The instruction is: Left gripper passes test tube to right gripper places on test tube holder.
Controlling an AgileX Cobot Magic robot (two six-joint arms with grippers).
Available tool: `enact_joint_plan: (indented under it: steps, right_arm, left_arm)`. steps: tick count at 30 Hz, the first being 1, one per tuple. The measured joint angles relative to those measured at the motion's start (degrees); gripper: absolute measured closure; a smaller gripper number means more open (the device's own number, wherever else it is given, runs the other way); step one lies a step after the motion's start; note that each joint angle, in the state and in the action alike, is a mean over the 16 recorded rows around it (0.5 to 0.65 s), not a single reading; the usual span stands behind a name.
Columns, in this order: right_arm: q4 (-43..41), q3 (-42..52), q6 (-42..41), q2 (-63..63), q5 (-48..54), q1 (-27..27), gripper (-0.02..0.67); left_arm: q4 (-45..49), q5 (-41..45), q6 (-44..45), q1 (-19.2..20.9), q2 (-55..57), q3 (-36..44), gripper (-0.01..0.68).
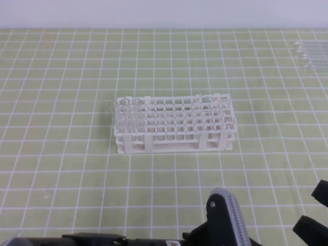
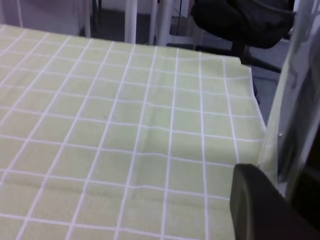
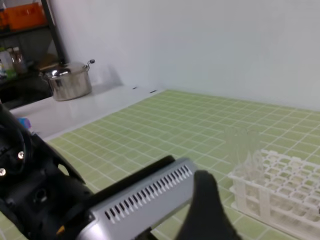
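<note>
In the left wrist view the clear test tube [image 2: 295, 100] runs steeply up the right side, and my left gripper [image 2: 286, 176] is shut on its lower part, with one dark finger [image 2: 260, 205] in front. From above, the left arm's grey-banded end [image 1: 230, 215] sits at the bottom edge, near the middle. My right gripper [image 1: 315, 211] is open at the bottom right, and one black finger [image 3: 205, 210] shows in its wrist view. The white test tube holder [image 1: 174, 125] stands mid-table, well beyond both grippers, with clear tubes [image 1: 129, 104] upright at its left end.
Spare glass tubes [image 1: 307, 54] lie at the far right of the green grid mat. In the left wrist view the mat ends at a table edge [image 2: 252, 85] with a dark chair [image 2: 240, 20] beyond. A steel pot [image 3: 67, 80] sits on a white counter, off the mat.
</note>
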Motion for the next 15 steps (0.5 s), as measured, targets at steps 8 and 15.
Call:
enact_joint_plan:
  steps: [8,15]
  right_arm:
    - [-1.7,0.0,-0.2,0.0,0.3,0.0,0.217]
    - [-2.8,0.0,-0.3,0.0,0.3,0.0,0.222]
  left_arm:
    - [-2.1,-0.2,0.9,-0.4,0.5,-1.0,0.652]
    - [-4.8,-0.9,2.5,-0.4,0.5,-1.0,0.663]
